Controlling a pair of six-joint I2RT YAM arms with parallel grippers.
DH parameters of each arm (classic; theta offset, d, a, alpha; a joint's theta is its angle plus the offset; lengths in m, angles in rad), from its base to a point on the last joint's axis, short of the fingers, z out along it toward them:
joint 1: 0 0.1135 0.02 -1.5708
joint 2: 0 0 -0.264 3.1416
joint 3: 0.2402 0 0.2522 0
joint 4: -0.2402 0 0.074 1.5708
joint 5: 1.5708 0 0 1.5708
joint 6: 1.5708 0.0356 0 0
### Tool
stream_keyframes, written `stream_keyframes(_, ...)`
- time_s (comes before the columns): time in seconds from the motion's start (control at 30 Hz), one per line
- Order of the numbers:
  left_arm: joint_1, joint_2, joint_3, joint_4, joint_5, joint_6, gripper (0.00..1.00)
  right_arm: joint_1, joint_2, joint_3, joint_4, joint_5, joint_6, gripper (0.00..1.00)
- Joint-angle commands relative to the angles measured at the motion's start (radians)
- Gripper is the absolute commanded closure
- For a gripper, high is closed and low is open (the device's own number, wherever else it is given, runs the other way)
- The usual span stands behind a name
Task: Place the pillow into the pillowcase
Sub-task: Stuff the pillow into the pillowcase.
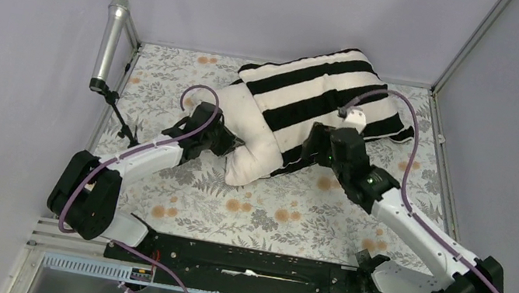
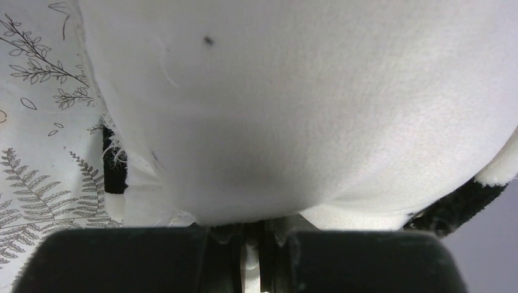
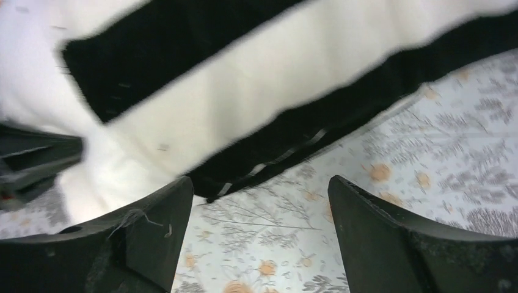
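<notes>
Pillow (image 1: pixel 243 132): cream, plump, lying toward the far middle of the table, slanted from near-left to far-right. Its near-left end sticks out bare. The rest is inside the pillowcase (image 1: pixel 320 93), whose black and white bands cover the far-right part up to the back edge of the table.

Case mouth: runs across the pillow on a slant. From my right wrist view, the near hem of the case lies on the floral table covering (image 1: pixel 269 215), with a black band along that edge.

My left gripper (image 1: pixel 231 143): pressed against the pillow's bare near-left end, a little above the table. Jaws are together. My left wrist view shows a thin strip of pale cloth caught in the seam between them, but I cannot tell if it is the pillow's skin or a white band of the case. Cream fabric bulges over the whole view. Black bits of stripe peek out below it on both sides.

My right gripper (image 3: pixel 259 180): at the near side of the striped part. Jaws are wide apart with nothing between them, only floral covering below. The case hem is just beyond the tips, and contact is not clear.

Outward: a silver microphone (image 1: pixel 110 44) on a stand (image 1: pixel 119 116) at the left edge, well apart from the pillow.
</notes>
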Motion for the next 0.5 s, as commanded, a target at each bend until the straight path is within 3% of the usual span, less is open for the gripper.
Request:
stream_keyframes(0.0, 0.036, -0.003, 0.037, -0.022, 0.042, -0.010, 1.00, -0.069, -0.060, -0.223, 0.211, 0.036, 0.056, 0.15)
stream_keyframes(0.13, 0.045, -0.009, 0.060, -0.044, 0.046, -0.003, 1.00, -0.097, -0.057, -0.330, 0.393, -0.007, 0.070, 0.18)
stream_keyframes(0.23, 0.048, -0.006, 0.071, -0.050, 0.046, 0.001, 1.00, -0.073, -0.040, -0.344, 0.495, -0.129, 0.067, 0.22)
stream_keyframes(0.4, 0.049, 0.015, 0.089, -0.049, 0.053, 0.002, 1.00, 0.170, 0.009, -0.323, 0.517, 0.082, 0.018, 0.21)
stream_keyframes(0.47, 0.049, 0.021, 0.094, -0.048, 0.053, 0.004, 1.00, 0.181, 0.041, -0.309, 0.507, 0.093, 0.055, 0.20)
